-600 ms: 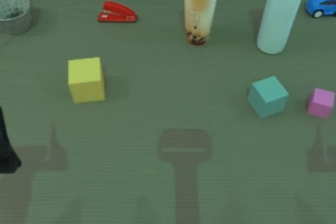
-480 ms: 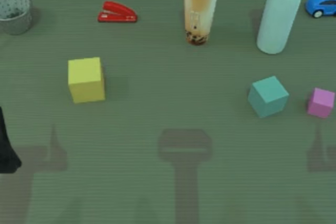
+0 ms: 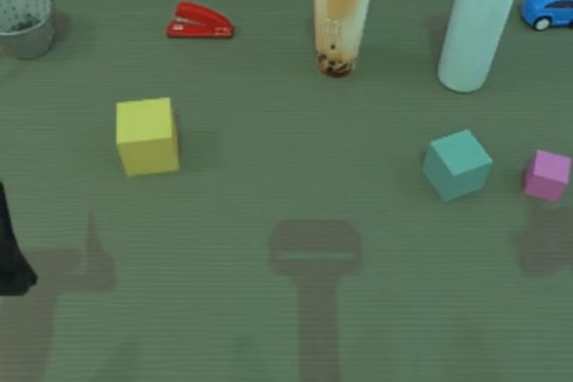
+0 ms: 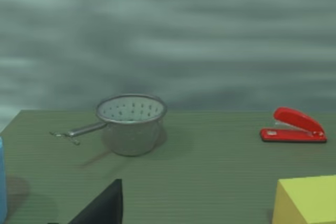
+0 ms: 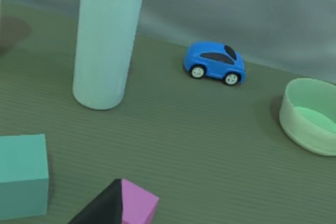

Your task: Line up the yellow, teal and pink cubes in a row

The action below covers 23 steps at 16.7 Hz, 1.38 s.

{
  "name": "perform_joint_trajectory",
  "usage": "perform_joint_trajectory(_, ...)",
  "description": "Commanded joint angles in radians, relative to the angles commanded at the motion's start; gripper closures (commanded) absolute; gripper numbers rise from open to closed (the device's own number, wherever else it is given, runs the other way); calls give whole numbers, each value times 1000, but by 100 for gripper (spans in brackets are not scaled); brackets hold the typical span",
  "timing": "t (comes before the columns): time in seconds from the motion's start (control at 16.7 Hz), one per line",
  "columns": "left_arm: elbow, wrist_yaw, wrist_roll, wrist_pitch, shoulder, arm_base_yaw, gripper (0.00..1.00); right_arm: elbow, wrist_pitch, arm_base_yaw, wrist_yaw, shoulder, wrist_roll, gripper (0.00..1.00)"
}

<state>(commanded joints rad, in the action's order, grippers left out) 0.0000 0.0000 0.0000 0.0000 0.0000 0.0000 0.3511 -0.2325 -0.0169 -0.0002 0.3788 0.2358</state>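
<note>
Lining up not yet begun: all three cubes rest apart on the green ribbed bench (image 3: 269,185). Large matte yellow cube (image 3: 147,136) toward the left edge; slightly smaller matte teal cube (image 3: 457,164) toward the right edge, rotated against the bench edges; smallest matte magenta-pink cube (image 3: 547,174) just beside it, nearer the right edge.

Left gripper (image 3: 11,248) at the left edge, near side, no contact with any cube; finger state cannot be told. Right gripper (image 5: 102,205) visible only as a dark tip in the right wrist view, not yet over the pink cube; finger state cannot be told, grasp not confirmed.

Hazards, as judged:
- Pink cube small and near the right edge: off-centre closure likely to shift it on the bench.
- Teal cube close by: descending finger may nudge it.
- Rotated teal cube: unaligned jaws may pinch corners and slip.
</note>
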Motion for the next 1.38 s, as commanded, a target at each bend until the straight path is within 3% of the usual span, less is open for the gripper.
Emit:
perform_joint_trajectory(0.78, 0, 0, 0, 0, 0, 0, 0, 990, -707, -48, 4, 1351, 683, 0)
perform_joint_trajectory(1.08, 0, 0, 0, 0, 0, 0, 0, 1248, -863, -60, 3, 1656, 849, 0)
perform_joint_trajectory(1.38, 0, 0, 0, 0, 0, 0, 0, 1318, -902, -63, 2, 1727, 893, 0)
